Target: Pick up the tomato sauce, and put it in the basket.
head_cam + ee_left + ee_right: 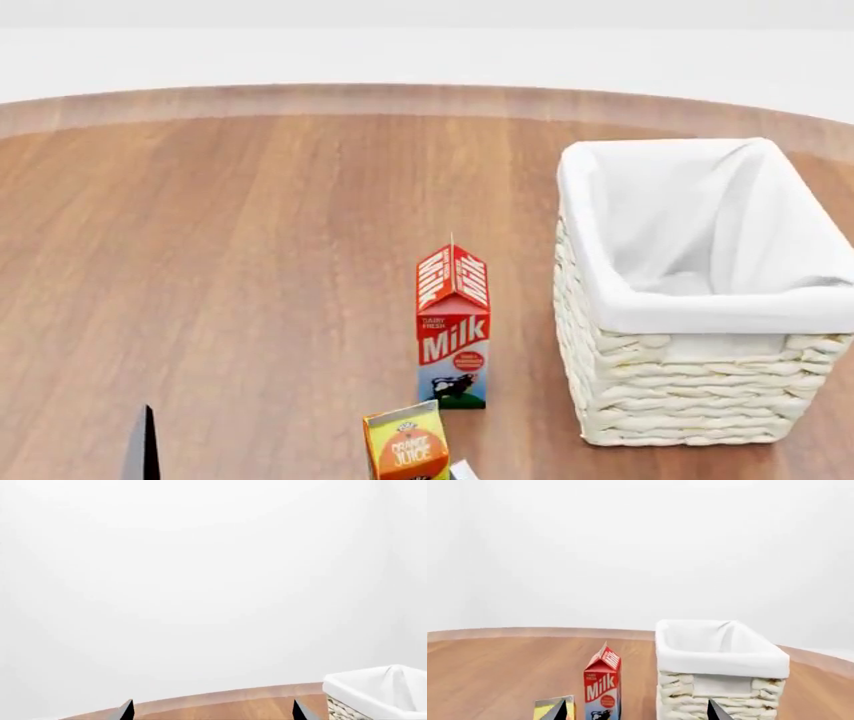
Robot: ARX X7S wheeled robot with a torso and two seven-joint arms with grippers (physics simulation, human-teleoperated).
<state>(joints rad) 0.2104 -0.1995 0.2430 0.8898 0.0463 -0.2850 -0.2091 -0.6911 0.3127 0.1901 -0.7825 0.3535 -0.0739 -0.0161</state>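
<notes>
Round wooden table (240,260), reddish-brown planks, curved far edge; plain white room behind.

Left gripper (213,711): only two dark fingertips in the left wrist view, set wide apart, released, holding nothing, over the table near its edge. One dark tip at the near edge in the head view.

Right gripper (637,711): two dark fingertips in the right wrist view, spread wide, released, nothing between them, facing cartons and basket.

Basket (694,390): cream woven wicker, white cloth liner over rim, toward the right edge; visible interior shows liner only.

Milk carton (453,330): red, upright, just beside the basket.

Juice carton (407,445): yellow-orange, at the near edge, partly cropped.

Tomato sauce: not in any view; position cannot be told.
</notes>
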